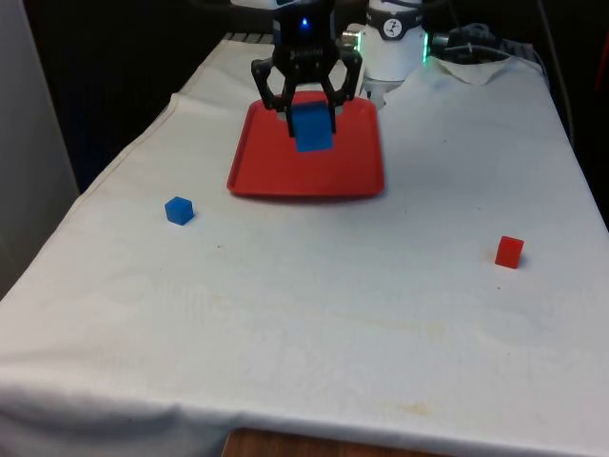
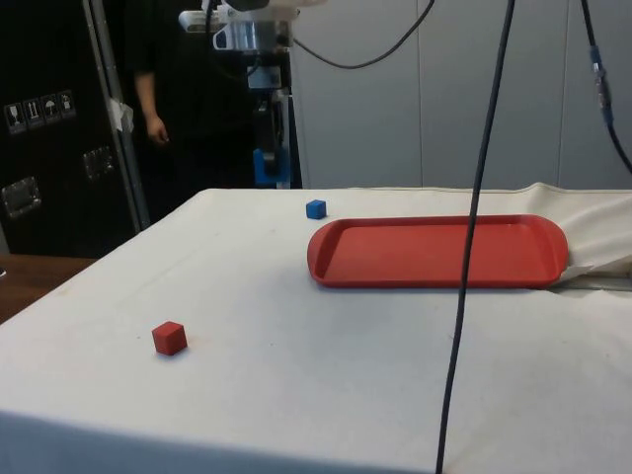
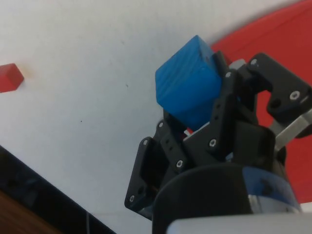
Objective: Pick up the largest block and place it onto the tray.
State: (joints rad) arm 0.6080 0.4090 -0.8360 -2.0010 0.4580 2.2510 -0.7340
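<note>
My claw (image 1: 310, 114) was clamped on the large blue block (image 1: 312, 129), one finger pressed to each of two opposite faces, and I held it up in the air, clear of the cloth. The block hung a little tilted between my fingers (image 3: 220, 97), one corner dipping lower than the rest; it looked close to a cube, so I could pick out no long axis. In the side view my claw (image 2: 267, 163) hung high above the table's far edge with the block showing blue at its tip. The red tray (image 1: 304, 167) lay below my claw and a little farther from the front camera. The small blue cube (image 1: 179, 210) sat well off to the front view's left of my claw, and the small red cube (image 1: 509, 251) well off to its right, both on the white cloth (image 1: 314, 314).
</note>
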